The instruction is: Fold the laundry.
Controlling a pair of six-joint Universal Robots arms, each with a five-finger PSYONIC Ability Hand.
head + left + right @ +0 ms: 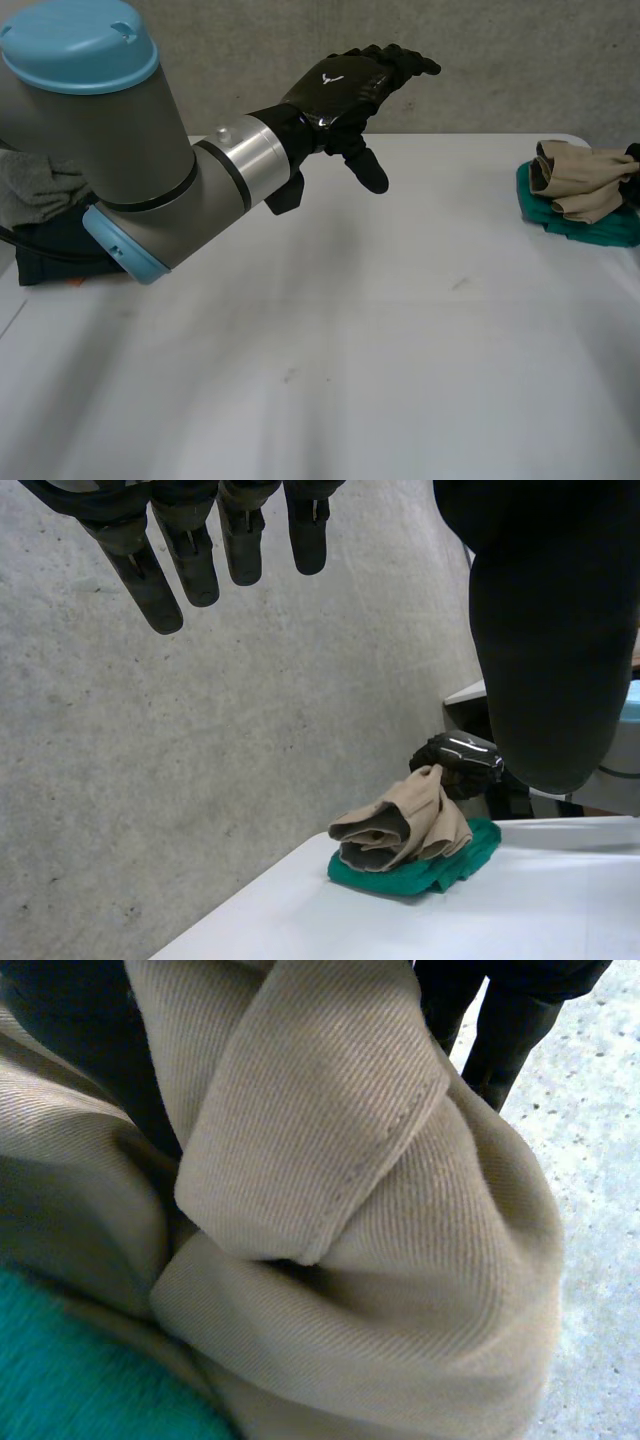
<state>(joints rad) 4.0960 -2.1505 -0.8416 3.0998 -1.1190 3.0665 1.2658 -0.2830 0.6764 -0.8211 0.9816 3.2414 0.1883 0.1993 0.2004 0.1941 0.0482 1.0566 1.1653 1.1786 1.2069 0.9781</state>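
Left hand (345, 85) hangs high over the white table (350, 360), out toward twelve o'clock, fingers (170, 575) straight and spread, thumb (545, 660) pointing down, nothing in it. On its back sits a small white winged emblem (330, 77), the one marking on show.

Over at two o'clock, by the table's right edge, there's the laundry: a crumpled tan cloth (585, 180) heaped on top of a green cloth (585, 230). From the left wrist view, the tan cloth (405, 830) rises to a peak, and the right hand (455, 765) is right on that peak, with the green cloth (420, 872) flat on the table beneath.

Close in on the right wrist view: a stitched hem of the tan cloth (330, 1160) is bunched up between that hand's fingers (500, 1040) and thumb, clamped on it, with the green cloth (80, 1370) just below.

Back at nine o'clock, beside the left arm (110, 150), a grey cloth (35, 185) lies on a dark pile (50, 255).
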